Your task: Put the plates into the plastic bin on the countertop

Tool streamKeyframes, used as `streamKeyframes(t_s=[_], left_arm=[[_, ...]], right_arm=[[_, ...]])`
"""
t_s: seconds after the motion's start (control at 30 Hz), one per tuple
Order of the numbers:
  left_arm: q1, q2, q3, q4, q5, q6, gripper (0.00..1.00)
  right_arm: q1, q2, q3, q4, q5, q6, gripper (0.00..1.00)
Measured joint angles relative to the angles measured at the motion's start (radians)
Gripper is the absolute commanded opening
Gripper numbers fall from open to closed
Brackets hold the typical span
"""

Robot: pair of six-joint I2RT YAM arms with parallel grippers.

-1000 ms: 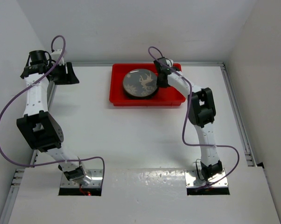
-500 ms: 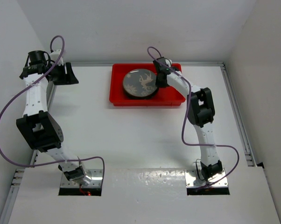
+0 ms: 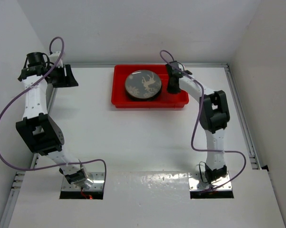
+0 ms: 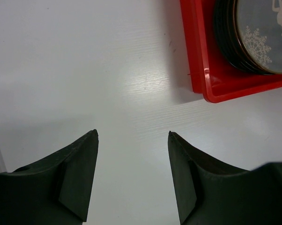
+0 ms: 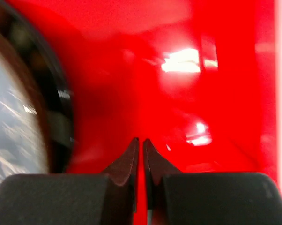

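In red bin (image 3: 147, 105): plate stack (image 3: 143, 84); right end effector (image 5: 140, 140) closed alongside.

Left arm (image 3: 38, 135): rises from its near-left base, elbow folded, forearm reaching to the far left. Left gripper (image 4: 132, 133): jaws spread, nothing between them. Right arm (image 3: 213, 111): stretched from its near-right base toward the far side. Right gripper (image 5: 141, 139): pointing down, fingertips pressed together, empty.
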Motion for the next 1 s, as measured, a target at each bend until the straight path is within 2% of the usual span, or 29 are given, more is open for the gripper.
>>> streamKeyframes(t_s=[0.07, 0.13, 0.17, 0.2, 0.33, 0.47, 0.67, 1.0], left_arm=[[0.009, -0.004, 0.000, -0.004, -0.003, 0.004, 0.63], [0.019, -0.010, 0.000, -0.008, -0.005, 0.006, 0.63], [0.022, -0.012, 0.000, -0.008, -0.008, 0.006, 0.63], [0.024, -0.016, 0.000, -0.009, -0.012, 0.006, 0.63], [0.028, -0.043, 0.000, -0.016, -0.048, 0.006, 0.63], [0.030, -0.088, -0.002, -0.017, -0.091, 0.007, 0.63], [0.041, -0.137, -0.019, -0.019, -0.126, 0.005, 0.63], [0.042, -0.198, -0.048, -0.031, -0.148, -0.009, 0.63]], right_arm=[[-0.026, -0.093, -0.098, 0.015, -0.003, 0.000, 0.32], [-0.058, -0.211, -0.198, 0.042, -0.019, -0.005, 0.59], [-0.075, -0.275, -0.251, 0.068, -0.029, -0.006, 0.88], [-0.097, -0.348, -0.302, 0.080, -0.050, -0.010, 1.00], [-0.217, -0.624, -0.478, 0.159, -0.161, -0.020, 1.00], [-0.371, -0.765, -0.576, 0.171, -0.248, -0.016, 1.00], [-0.494, -0.835, -0.688, 0.111, -0.306, -0.028, 1.00], [-0.569, -0.918, -0.774, 0.115, -0.429, -0.023, 1.00]])
